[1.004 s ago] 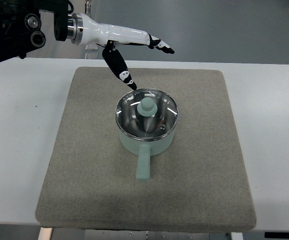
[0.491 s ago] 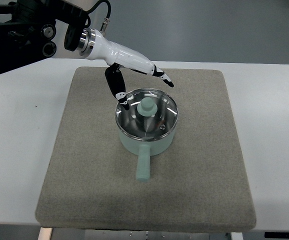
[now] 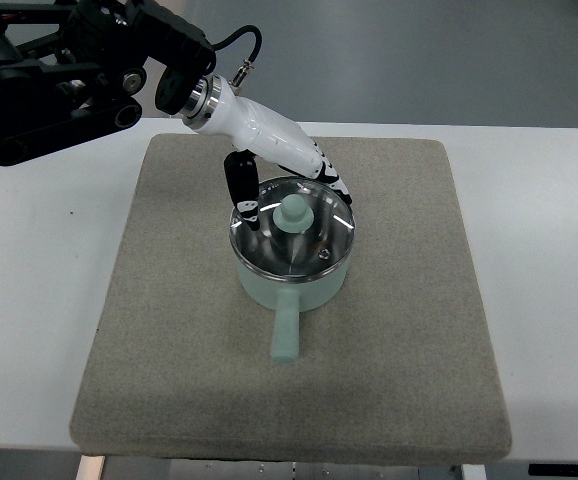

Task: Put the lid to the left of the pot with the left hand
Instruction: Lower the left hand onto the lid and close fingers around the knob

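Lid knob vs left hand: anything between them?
Nothing. In the top view the left hand hangs open over the lid, thumb and fingers flanking the knob across bare glass.

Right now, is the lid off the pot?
No, the glass lid sits on the pot, with the left robot hand open above its far rim and its knob ungrasped.

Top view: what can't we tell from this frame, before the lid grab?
- Contact: whether the left hand touches the lid or hovers; a steep single view gives no height.
- Pot contents: glare on the glass lid hides them.
- Right arm: out of frame.
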